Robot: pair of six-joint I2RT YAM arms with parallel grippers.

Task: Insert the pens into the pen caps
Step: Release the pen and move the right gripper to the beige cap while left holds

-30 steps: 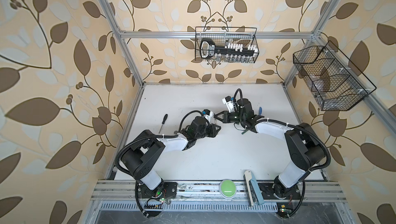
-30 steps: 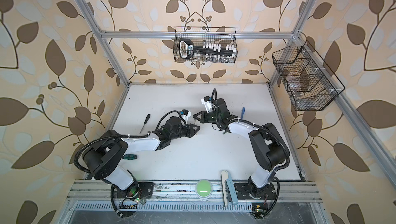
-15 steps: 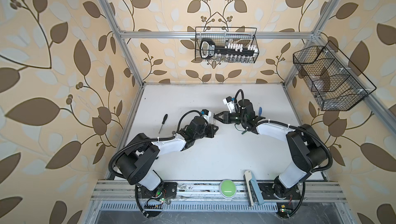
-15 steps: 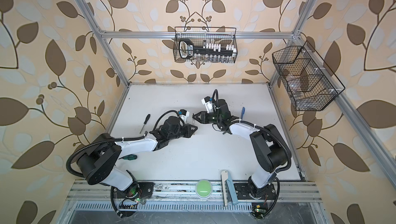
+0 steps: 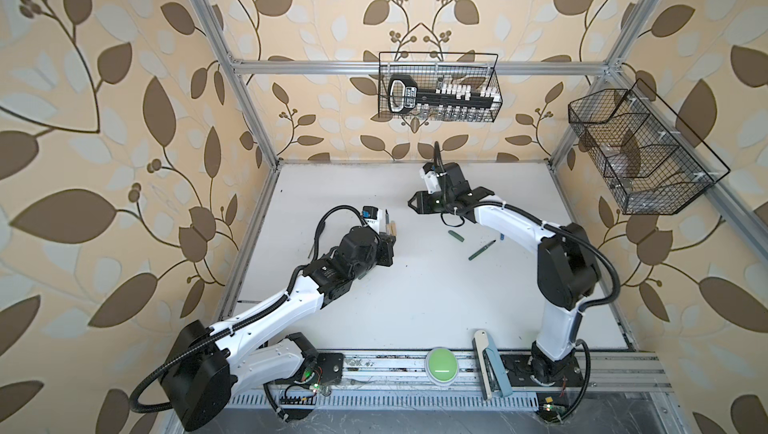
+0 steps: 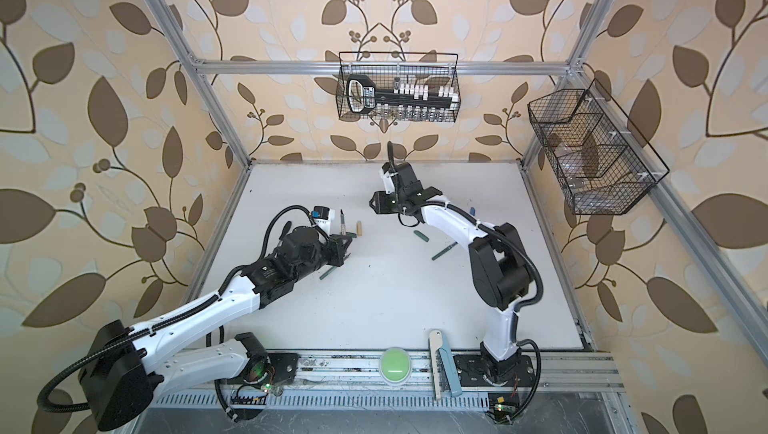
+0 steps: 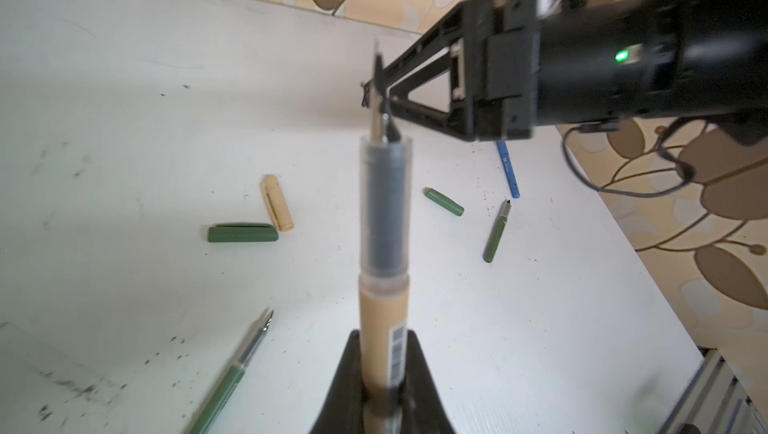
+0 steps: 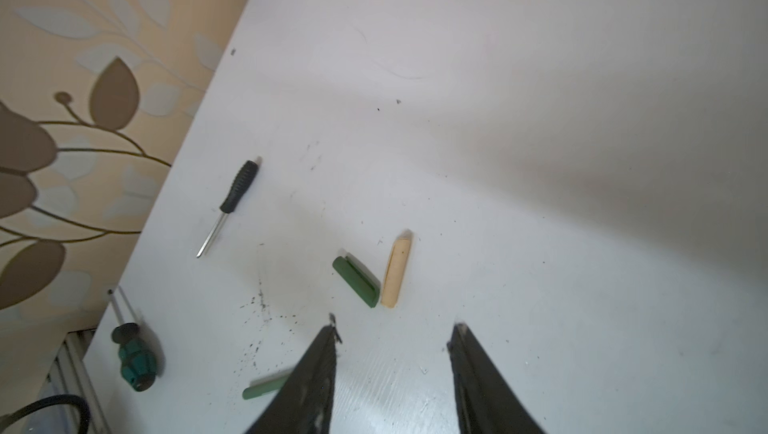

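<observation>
While my left gripper (image 7: 382, 342) clamped the beige pen (image 7: 380, 311), tip bare, my right gripper (image 8: 392, 336) stood parted and empty. The beige cap (image 8: 397, 272) lay on the table (image 8: 540, 203), just beside a green cap (image 8: 356, 282).

**Q:** Identify the supporting surface.
**A:** A flat white tabletop (image 5: 415, 307), marked with scattered dark specks.
**Q:** List the items on its left portion.
**A:** A black-handled screwdriver (image 8: 232, 199) lies flat near the left edge. A green-handled tool (image 8: 133, 359) sits by the same edge, nearer the front. A green cap (image 7: 243, 233) and a beige cap (image 7: 277, 202) touch at one end, forming a V. A green pen (image 7: 232, 374) lies near them.
**Q:** And the right portion?
**A:** A second green cap (image 7: 444, 202), a second green pen (image 7: 496, 232) and a blue pen (image 7: 509, 170) lie near one another, not touching.
</observation>
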